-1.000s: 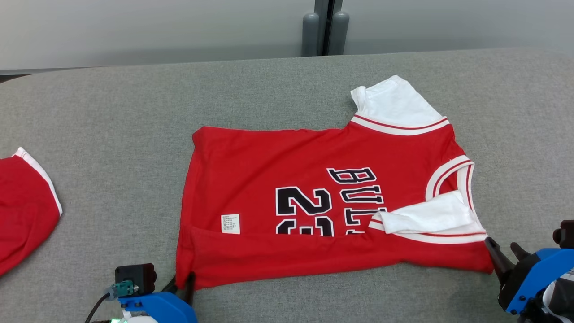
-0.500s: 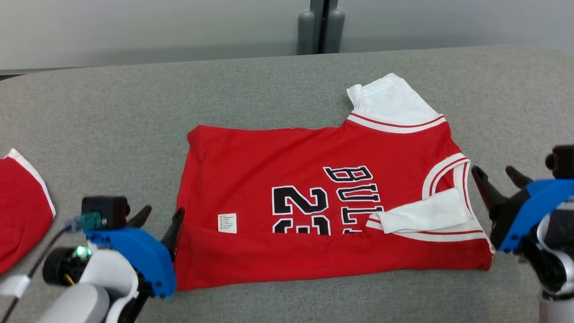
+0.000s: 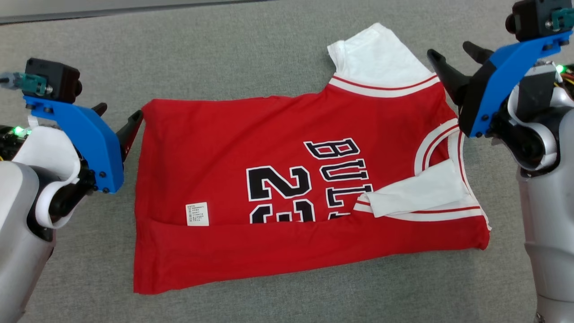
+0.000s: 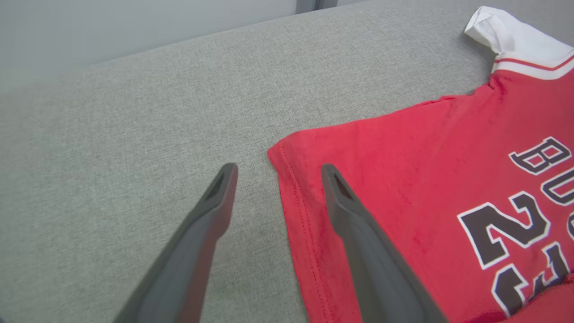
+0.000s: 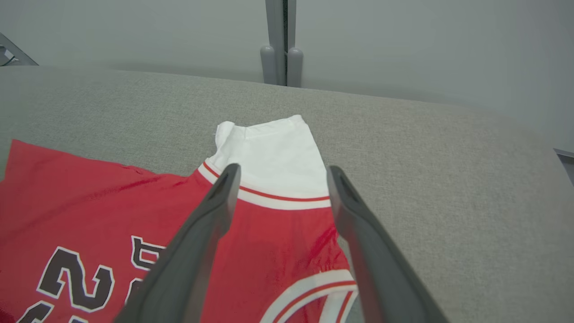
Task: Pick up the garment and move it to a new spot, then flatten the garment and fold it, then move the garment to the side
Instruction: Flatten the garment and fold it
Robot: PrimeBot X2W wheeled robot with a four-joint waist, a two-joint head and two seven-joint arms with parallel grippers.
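Grey woven tabletop (image 3: 269, 54), pale grey wall panels (image 5: 134, 31) behind, dark vertical seam (image 5: 284, 27), two rounded grey posts (image 5: 268, 65)

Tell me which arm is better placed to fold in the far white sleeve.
Right. The right pincer hangs open beside the sleeve; the left pincer, also open, is at the other end of the jersey, by its hem corner.

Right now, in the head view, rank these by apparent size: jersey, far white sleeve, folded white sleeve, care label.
1. jersey
2. far white sleeve and folded white sleeve: too alike to rank
3. care label
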